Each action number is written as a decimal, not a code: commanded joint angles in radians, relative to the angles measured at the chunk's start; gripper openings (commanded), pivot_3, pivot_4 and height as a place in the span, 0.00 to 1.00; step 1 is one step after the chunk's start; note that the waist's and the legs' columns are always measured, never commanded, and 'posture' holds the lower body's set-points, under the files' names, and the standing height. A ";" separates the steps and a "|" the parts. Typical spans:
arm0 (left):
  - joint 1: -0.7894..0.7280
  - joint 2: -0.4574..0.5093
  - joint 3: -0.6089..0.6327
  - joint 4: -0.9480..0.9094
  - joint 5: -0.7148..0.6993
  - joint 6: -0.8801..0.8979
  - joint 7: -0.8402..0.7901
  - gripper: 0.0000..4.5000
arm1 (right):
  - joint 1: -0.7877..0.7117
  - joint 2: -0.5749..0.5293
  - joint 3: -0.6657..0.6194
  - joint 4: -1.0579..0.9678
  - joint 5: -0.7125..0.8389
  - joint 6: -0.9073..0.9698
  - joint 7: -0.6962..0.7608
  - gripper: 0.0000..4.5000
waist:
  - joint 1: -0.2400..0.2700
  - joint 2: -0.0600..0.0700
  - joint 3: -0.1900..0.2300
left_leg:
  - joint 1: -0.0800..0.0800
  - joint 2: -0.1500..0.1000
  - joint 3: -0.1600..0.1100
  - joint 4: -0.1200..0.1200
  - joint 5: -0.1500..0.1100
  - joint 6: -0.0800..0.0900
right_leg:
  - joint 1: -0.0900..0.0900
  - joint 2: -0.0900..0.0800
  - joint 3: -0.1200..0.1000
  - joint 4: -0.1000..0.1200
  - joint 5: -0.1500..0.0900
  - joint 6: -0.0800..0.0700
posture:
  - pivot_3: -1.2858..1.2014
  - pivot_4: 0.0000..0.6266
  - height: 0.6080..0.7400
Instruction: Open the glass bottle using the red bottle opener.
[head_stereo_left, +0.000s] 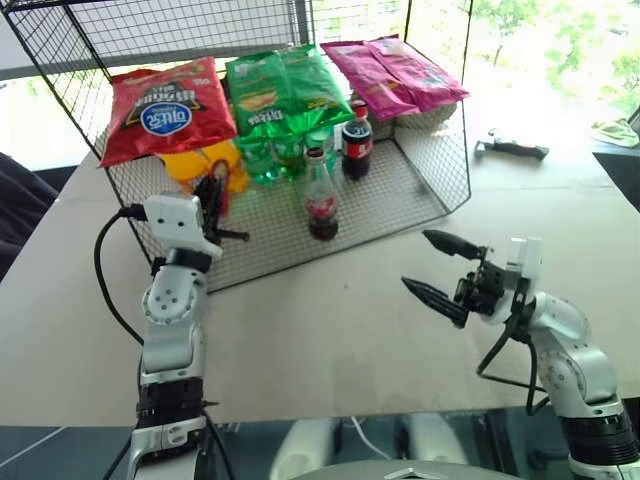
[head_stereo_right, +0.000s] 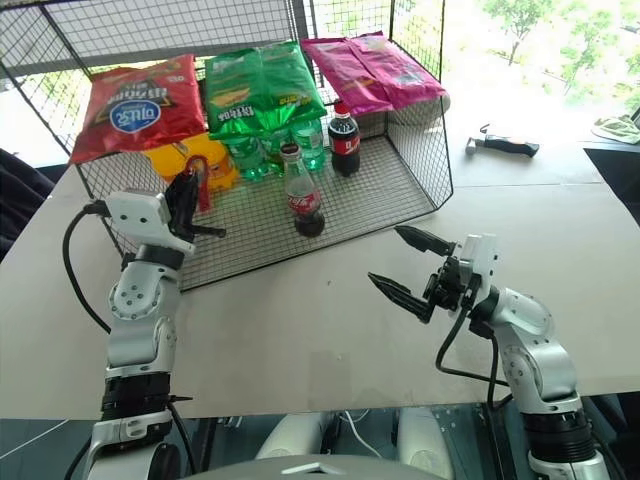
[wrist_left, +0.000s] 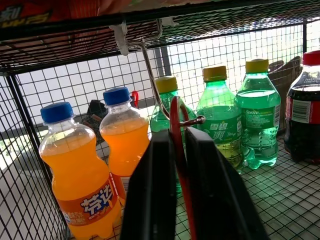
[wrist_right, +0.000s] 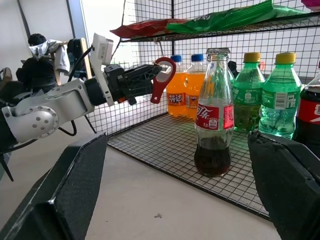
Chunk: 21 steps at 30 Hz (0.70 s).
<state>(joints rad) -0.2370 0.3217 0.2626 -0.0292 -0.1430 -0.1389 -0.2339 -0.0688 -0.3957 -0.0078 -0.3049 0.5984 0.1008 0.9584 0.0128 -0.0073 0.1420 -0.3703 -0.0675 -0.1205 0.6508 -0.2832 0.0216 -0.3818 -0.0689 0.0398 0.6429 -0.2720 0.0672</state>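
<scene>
Through my left wrist camera the handle of the red bottle opener (wrist_left: 176, 135) disappears between my left gripper (wrist_left: 181, 150) fingers, so I cannot see how far down they pinch it. From my head, the opener's loop is a small red sliver at my fingertips, its shape too small to make out. The orange bottles (head_stereo_left: 205, 165) sit half hidden under the red snack bag (head_stereo_left: 165, 105). My right gripper (wrist_right: 170, 190) fingers are cut off at the frame's 6 o'clock edge. The dark cola bottle (wrist_left: 305, 107) is clipped at 3 o'clock
</scene>
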 joint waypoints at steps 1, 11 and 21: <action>0.006 0.004 0.007 -0.032 -0.009 -0.014 0.003 0.00 | -0.009 0.001 -0.007 -0.038 0.006 -0.014 -0.005 1.00 | 0.000 0.000 0.000 | 0.000 0.000 0.000 0.000 0.000 0.000 | 0.000 0.000 0.000 0.000 0.000 0.000 | 0.52 0.24 1.00; 0.036 -0.013 0.016 -0.108 -0.089 -0.011 -0.023 0.00 | -0.023 0.004 -0.001 -0.050 0.011 -0.002 -0.018 1.00 | 0.000 0.000 0.000 | 0.000 0.000 0.000 0.000 0.000 0.000 | 0.000 0.000 0.000 0.000 0.000 0.000 | 0.52 0.24 1.00; 0.085 -0.021 0.033 -0.197 -0.216 0.007 -0.064 0.00 | -0.038 0.018 0.001 -0.072 0.052 0.012 -0.008 1.00 | 0.000 0.000 0.000 | 0.000 0.000 0.000 0.000 0.000 0.000 | 0.000 0.000 0.000 0.000 0.000 0.000 | 0.52 0.24 1.00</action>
<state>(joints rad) -0.1514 0.2950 0.2750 -0.1730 -0.3376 -0.1249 -0.2892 -0.0960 -0.3826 -0.0065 -0.3369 0.6274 0.1134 0.9457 0.0130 -0.0073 0.1419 -0.3703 -0.0674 -0.1204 0.6510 -0.2832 0.0216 -0.3818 -0.0690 0.0400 0.6430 -0.2720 0.0671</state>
